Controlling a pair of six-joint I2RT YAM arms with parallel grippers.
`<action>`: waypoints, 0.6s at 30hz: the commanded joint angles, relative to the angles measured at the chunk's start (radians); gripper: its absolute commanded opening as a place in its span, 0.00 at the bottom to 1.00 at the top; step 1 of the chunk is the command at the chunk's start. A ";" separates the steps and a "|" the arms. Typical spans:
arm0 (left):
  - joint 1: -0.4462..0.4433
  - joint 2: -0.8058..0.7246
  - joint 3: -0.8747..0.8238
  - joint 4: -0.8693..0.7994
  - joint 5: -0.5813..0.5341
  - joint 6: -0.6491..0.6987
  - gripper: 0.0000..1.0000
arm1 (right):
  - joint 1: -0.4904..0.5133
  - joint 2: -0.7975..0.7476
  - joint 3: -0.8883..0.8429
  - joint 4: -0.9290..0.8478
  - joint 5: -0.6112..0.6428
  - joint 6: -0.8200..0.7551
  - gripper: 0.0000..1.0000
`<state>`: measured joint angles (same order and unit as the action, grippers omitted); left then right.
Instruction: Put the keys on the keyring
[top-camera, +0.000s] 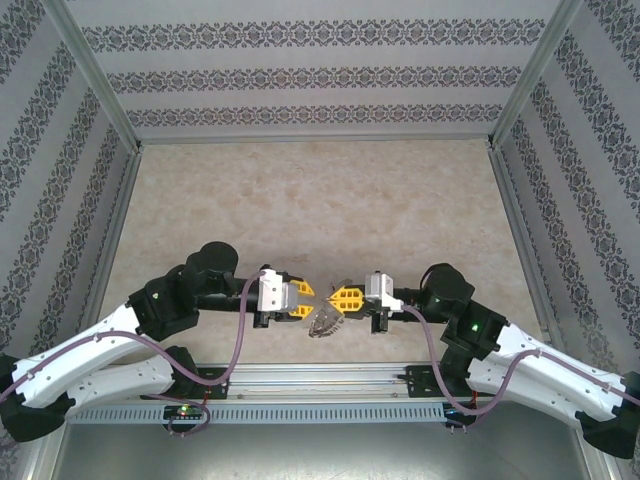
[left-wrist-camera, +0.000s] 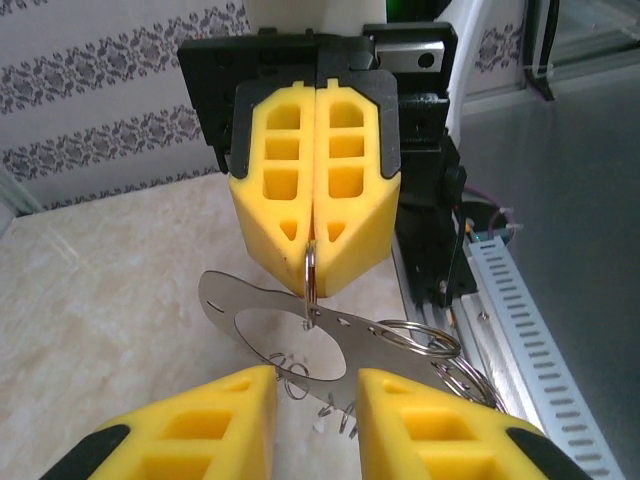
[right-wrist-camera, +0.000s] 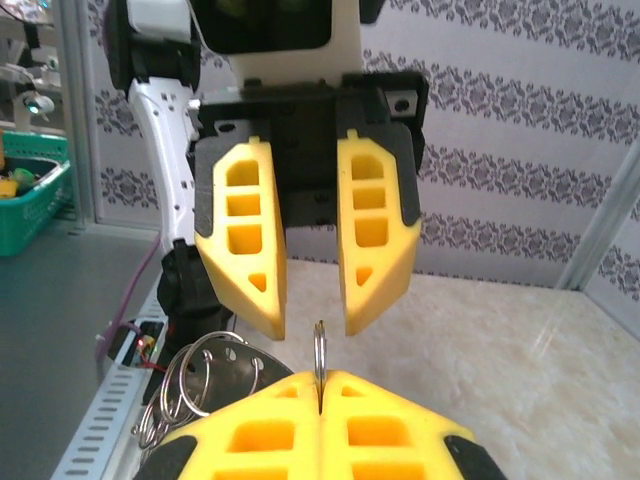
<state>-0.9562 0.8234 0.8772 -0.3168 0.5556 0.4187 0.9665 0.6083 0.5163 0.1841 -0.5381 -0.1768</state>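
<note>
The keyring (top-camera: 325, 322) is a thin grey metal plate with a wide hole (left-wrist-camera: 225, 295), fringed with small silvery split rings (left-wrist-camera: 430, 345). It hangs well above the table between the two grippers. My right gripper (top-camera: 336, 298) (right-wrist-camera: 320, 378) is shut on one small split ring (right-wrist-camera: 320, 345) at the plate's top edge, and the plate (right-wrist-camera: 240, 368) dangles from it. My left gripper (top-camera: 308, 298) (left-wrist-camera: 315, 378) faces it, open, with its fingertips (right-wrist-camera: 270, 310) on either side of that ring without touching it. The keys are out of view.
The beige table (top-camera: 320, 200) is walled by patterned panels on three sides. A slotted grey cable duct (left-wrist-camera: 510, 300) and metal rail (top-camera: 300, 380) run along the near edge just below the grippers. A green basket (right-wrist-camera: 25, 200) stands off the table.
</note>
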 joint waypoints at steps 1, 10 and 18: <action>-0.013 -0.007 -0.026 0.179 0.067 -0.084 0.27 | 0.006 -0.017 -0.030 0.156 -0.066 0.043 0.00; -0.013 0.005 -0.037 0.301 0.175 -0.170 0.29 | 0.006 0.010 -0.083 0.375 -0.077 0.126 0.00; -0.013 0.000 -0.060 0.331 0.176 -0.194 0.29 | 0.006 0.036 -0.090 0.461 -0.095 0.161 0.00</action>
<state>-0.9562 0.8272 0.8242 -0.0540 0.7017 0.2527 0.9665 0.6506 0.4313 0.5293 -0.5991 -0.0471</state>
